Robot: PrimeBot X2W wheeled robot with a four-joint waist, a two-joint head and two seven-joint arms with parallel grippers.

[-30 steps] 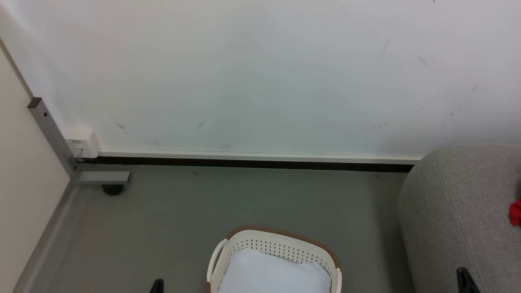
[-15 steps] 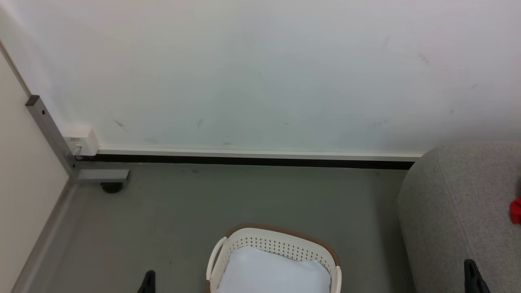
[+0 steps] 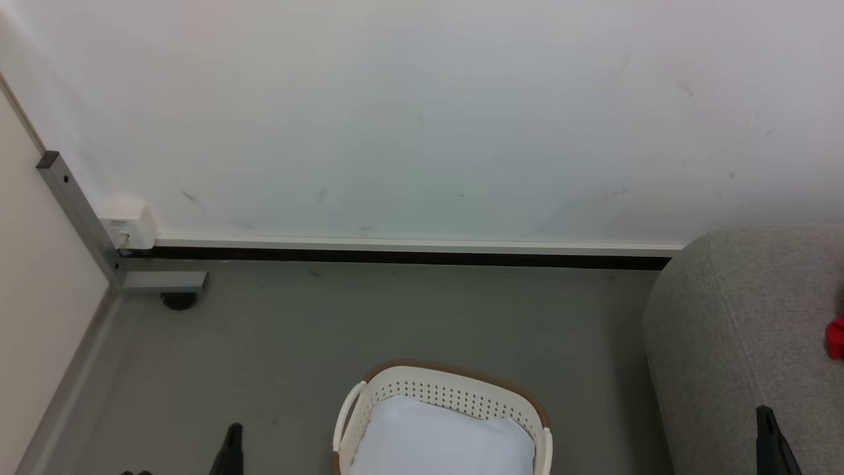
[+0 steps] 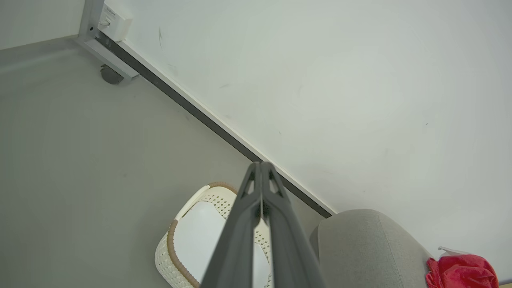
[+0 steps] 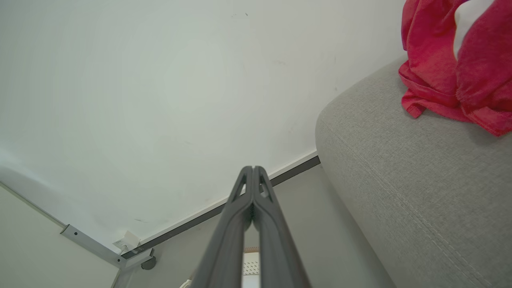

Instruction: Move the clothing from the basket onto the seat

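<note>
The white basket [image 3: 440,396] with its brown rim stands on the floor at the bottom centre and holds only a pale white-blue pad [image 3: 442,439]. Red clothing [image 5: 452,64] lies bunched on the grey sofa seat [image 5: 420,176]; a scrap of it shows at the head view's right edge [image 3: 836,336]. My left gripper [image 4: 261,166] is shut and empty, held up in the air; its tip pokes up left of the basket [image 3: 232,448]. My right gripper [image 5: 253,170] is shut and empty beside the sofa's end, its tip at the lower right [image 3: 770,435].
A white wall with a dark baseboard [image 3: 395,256] runs behind the basket. A metal frame post with a caster [image 3: 178,300] and a white wall box [image 3: 125,224] stand in the left corner. Bare grey floor [image 3: 395,316] lies between wall and basket.
Both gripper tips have risen further into the head view. The head camera has tilted slightly, so the whole scene sits a little higher. Basket and clothing stay put.
</note>
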